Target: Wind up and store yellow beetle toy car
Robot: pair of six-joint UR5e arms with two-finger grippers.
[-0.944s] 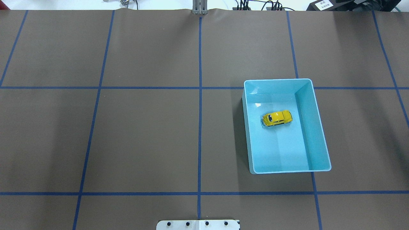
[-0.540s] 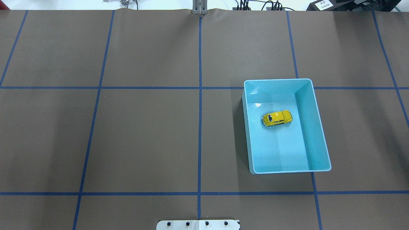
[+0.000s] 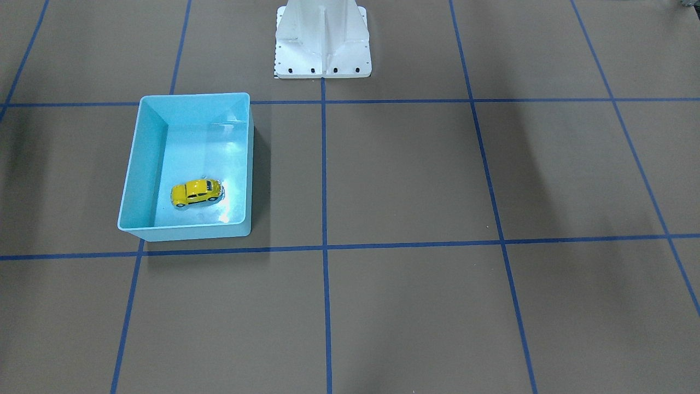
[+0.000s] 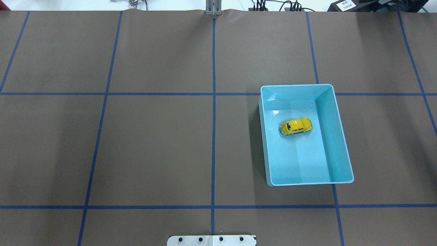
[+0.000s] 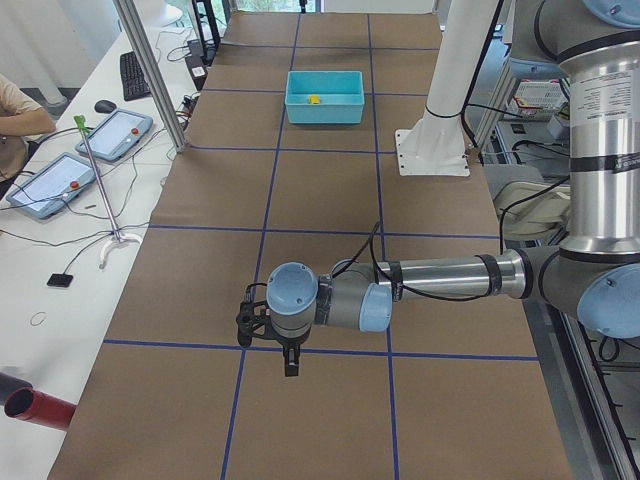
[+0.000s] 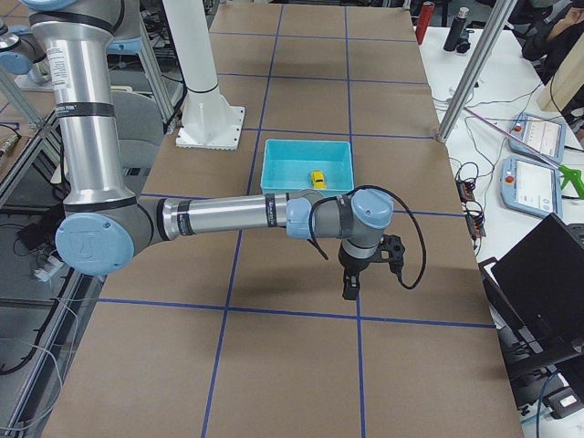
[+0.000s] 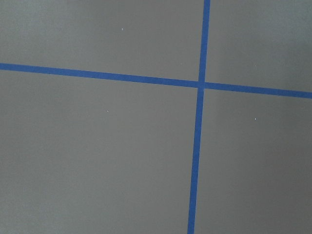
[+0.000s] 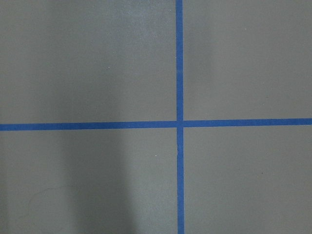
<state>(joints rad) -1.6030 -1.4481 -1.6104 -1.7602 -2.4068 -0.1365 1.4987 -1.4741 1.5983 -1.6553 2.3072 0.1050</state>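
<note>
The left gripper hangs over the left end of the table, pointing down well above the surface. It shows only in the left side view, so I cannot tell whether its fingers are parted or closed. Its wrist camera sees only brown surface and a tape crossing. Beyond the table's far edge on that side stands a white bench with two tablets and a keyboard. A person's arm rests at the bench's end.

At the middle of the table's near edge stands the white pedestal.

Right of the centre line sits the light-blue bin, its long sides running from near edge to far edge. The yellow beetle toy car stands on its wheels on the bin floor. It is turned crosswise, in the far half and a little nearer the right wall. The bin's four walls ring it and its top is open.

The right gripper hangs outside the bin, over the table between the bin and the right end, apart from the car. It appears in the right side view, and its fingertips at the top edge of the left one, but I cannot tell its state either.

At the far right corner a white label carries print that seems too small to read.
</note>
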